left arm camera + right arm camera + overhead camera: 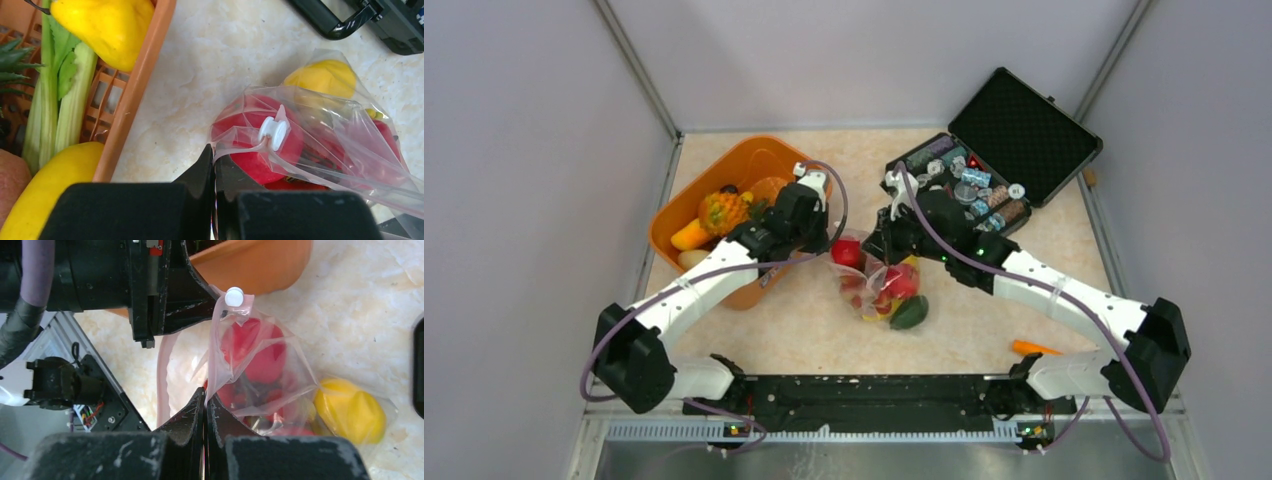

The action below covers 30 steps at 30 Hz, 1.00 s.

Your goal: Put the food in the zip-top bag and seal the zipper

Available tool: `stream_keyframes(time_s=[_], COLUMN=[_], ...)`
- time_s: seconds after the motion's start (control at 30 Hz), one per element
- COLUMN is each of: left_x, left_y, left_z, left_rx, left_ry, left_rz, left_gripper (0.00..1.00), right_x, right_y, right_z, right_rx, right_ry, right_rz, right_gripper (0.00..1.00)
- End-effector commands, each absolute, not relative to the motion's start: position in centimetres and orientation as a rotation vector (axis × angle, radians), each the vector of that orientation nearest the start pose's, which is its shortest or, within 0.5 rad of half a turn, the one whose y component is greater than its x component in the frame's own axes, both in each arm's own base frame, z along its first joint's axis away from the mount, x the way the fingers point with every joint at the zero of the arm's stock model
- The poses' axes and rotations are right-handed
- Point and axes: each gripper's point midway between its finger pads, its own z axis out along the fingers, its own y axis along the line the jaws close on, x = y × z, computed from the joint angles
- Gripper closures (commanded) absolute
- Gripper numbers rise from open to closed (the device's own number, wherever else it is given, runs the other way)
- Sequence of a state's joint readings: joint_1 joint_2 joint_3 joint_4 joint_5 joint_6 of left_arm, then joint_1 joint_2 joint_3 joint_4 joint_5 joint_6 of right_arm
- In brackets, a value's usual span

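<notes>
Zip-top bag [882, 290] lies mid table, between both arms. Food inside: red apple [250, 145], yellow piece [350, 412], green piece [909, 313]. More food in orange basket [145, 75], far left.

Left gripper [214, 160] clenched on zipper [214, 345] end, just beside white slider [273, 132]. Right gripper [205, 405] clenched on same zipper, further right.

Zipper runs only a short way between them. Slider at left end, so left arm nearer. Mouth looks part open. Guess: slider must run right.

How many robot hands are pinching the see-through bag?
2. The left gripper pinches the zip-top bag beside its white slider; the right gripper pinches its mouth edge farther along. None hidden.
</notes>
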State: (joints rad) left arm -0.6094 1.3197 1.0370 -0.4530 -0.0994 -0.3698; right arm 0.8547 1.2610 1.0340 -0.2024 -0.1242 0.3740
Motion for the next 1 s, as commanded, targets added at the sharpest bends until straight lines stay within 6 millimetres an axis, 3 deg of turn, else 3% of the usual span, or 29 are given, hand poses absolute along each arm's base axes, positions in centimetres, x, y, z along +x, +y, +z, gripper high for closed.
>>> stream_keyframes(time_s=[0.0,0.13,0.2,0.27,0.43,0.53,0.73,0.97], left_x=[31.6,31.7,32.1,32.7,33.9,33.7,32.7,28.9], left_y=[-19.3,-18.3,-17.6,-16.8,-15.7,-16.7,-17.9,-21.5], left_z=[20.4,23.7,24.2,23.7,21.8,22.4,25.4,31.1], left_rx=[0.141,0.124,0.110,0.093,0.065,0.102,0.158,0.375], left_ry=[2.191,2.107,2.082,2.083,2.143,2.137,2.078,1.904], left_rz=[-0.355,-0.344,-0.317,-0.291,-0.288,-0.358,-0.469,-0.772], left_gripper=[1.00,1.00,1.00,1.00,1.00,1.00,1.00,1.00], right_x=[23.1,21.6,20.8,21.1,22.9,23.7,23.4,24.6], right_y=[33.9,34.0,34.3,34.5,34.8,34.3,32.4,27.2], right_z=[30.5,33.7,34.3,34.7,32.5,31.6,34.5,36.1], right_rx=[-0.562,-0.622,-0.651,-0.596,-0.466,-0.434,-0.387,-0.231], right_ry=[1.798,1.686,1.661,1.656,1.728,1.783,1.683,1.646], right_rz=[1.046,1.123,1.174,1.202,1.179,1.116,1.090,0.882], right_gripper=[1.00,1.00,1.00,1.00,1.00,1.00,1.00,1.00])
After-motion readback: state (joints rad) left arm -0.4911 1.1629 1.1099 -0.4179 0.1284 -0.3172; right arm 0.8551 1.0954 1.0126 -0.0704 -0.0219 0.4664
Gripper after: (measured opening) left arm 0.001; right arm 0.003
